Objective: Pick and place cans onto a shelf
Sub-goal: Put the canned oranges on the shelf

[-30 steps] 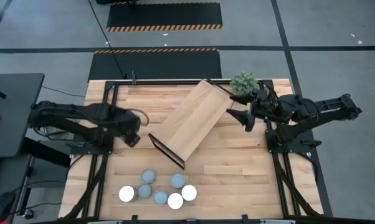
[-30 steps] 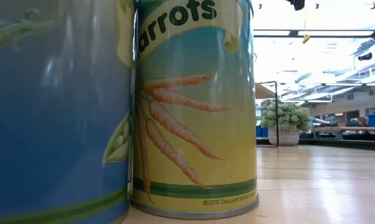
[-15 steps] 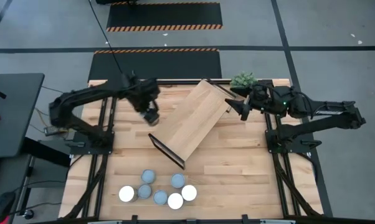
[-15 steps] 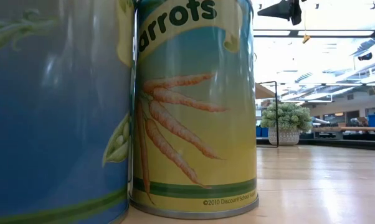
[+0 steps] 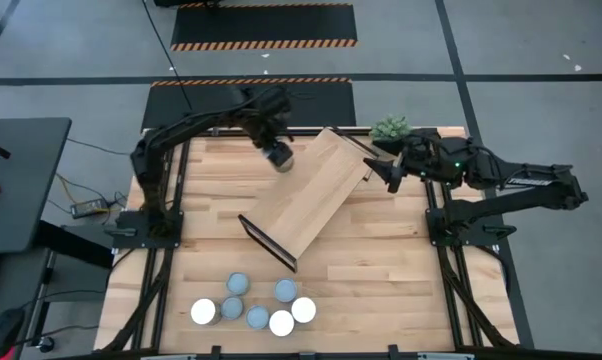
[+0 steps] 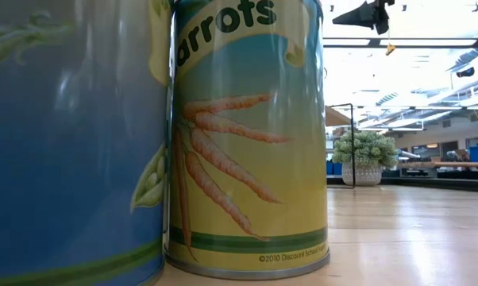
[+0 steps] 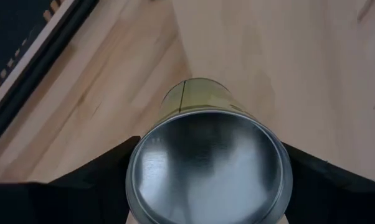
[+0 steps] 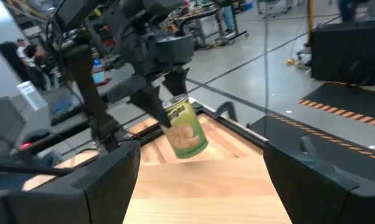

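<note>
High view. Shelf [image 5: 309, 196]: long light-wood unit lying diagonally on the slatted surface [image 5: 401, 280]; the landmark for all entries below. Left gripper [image 5: 278, 155]: raised over the shelf's far-left edge, carrying a can [image 5: 281, 158]. Right gripper [image 5: 389, 176]: waiting just off the shelf's far-right end, beside the potted plant [image 5: 392, 130]. Remaining cans [image 5: 253, 304]: seven, clustered on the surface near the front edge, the nearest just off the shelf's near end.

Low view. Two cans fill the frame at close range: a carrots can [image 6: 247, 135] and a blue pea-labelled can [image 6: 72, 143], touching or nearly so. The plant stands far behind; the shelf is not clearly visible.

Left wrist view. The held can's metal end faces the camera, a dark finger [image 7: 100, 171] pressed to each side: jaws clamped on the can. The shelf's pale board lies directly beyond it.

Right wrist view. The left arm holds the can tilted above the shelf board. Right fingers [image 8: 113, 171] stand well apart with nothing between them: jaws open.

Handling note, as judgement. The step is placement. The can hangs tilted, so level it before lowering, set its base flat on the board well in from the edge, and part the jaws only once it rests. A tilted release risks rolling.
</note>
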Robot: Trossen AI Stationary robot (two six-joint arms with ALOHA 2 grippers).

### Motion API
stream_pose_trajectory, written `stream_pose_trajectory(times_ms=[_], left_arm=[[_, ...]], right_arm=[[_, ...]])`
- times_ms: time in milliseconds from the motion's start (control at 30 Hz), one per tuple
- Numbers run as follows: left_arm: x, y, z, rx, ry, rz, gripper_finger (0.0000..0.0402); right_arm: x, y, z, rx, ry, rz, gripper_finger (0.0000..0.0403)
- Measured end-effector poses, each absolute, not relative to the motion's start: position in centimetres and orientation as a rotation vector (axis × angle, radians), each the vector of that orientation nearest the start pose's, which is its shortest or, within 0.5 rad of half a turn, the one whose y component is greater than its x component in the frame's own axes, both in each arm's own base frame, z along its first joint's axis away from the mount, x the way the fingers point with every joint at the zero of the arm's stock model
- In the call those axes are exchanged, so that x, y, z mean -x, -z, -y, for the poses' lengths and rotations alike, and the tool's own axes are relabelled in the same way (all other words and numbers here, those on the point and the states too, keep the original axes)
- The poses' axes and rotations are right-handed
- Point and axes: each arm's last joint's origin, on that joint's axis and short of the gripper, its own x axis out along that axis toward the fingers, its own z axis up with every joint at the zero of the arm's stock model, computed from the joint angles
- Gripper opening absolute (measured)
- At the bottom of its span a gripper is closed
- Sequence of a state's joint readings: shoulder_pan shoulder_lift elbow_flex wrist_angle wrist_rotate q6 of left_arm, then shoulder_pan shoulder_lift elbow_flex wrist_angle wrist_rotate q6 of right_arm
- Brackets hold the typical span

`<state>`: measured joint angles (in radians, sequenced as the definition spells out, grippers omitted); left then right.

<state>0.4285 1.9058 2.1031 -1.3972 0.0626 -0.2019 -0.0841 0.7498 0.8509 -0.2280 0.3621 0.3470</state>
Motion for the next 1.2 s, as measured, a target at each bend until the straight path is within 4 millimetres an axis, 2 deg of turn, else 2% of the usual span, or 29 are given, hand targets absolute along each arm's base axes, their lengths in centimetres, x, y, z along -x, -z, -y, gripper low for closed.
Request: stream_pose_trajectory(times_ms=[233, 367, 533, 800, 1000, 1200], left_arm=[[-36.7, -36.8, -15.9, 0.467, -0.401, -1.093, 0.031], [-38.0, -36.8, -15.4, 0.424, -0.364, -1.067, 0.031], [-39.2, -35.8, -14.0, 0.321, -0.304, -1.116, 0.031], [-40.4, -35.9, -11.6, 0.078, -0.243, -1.111, 0.0345], [-40.7, -36.0, -10.7, 0.006, -0.21, -1.101, 0.0351], [-41.0, -36.2, -10.8, 0.002, -0.213, -1.066, 0.0353]], right_arm=[[-14.1, -36.1, 2.3, -0.328, 0.473, -0.018, 0.0348], [-13.8, -36.2, 2.3, -0.343, 0.473, -0.008, 0.0348], [-13.7, -36.2, 2.3, -0.344, 0.473, -0.007, 0.0348], [-13.8, -36.2, 2.3, -0.34, 0.473, -0.008, 0.0348], [-13.8, -36.2, 2.3, -0.338, 0.473, -0.007, 0.0348], [-13.8, -36.2, 2.3, -0.337, 0.471, -0.008, 0.0348]])
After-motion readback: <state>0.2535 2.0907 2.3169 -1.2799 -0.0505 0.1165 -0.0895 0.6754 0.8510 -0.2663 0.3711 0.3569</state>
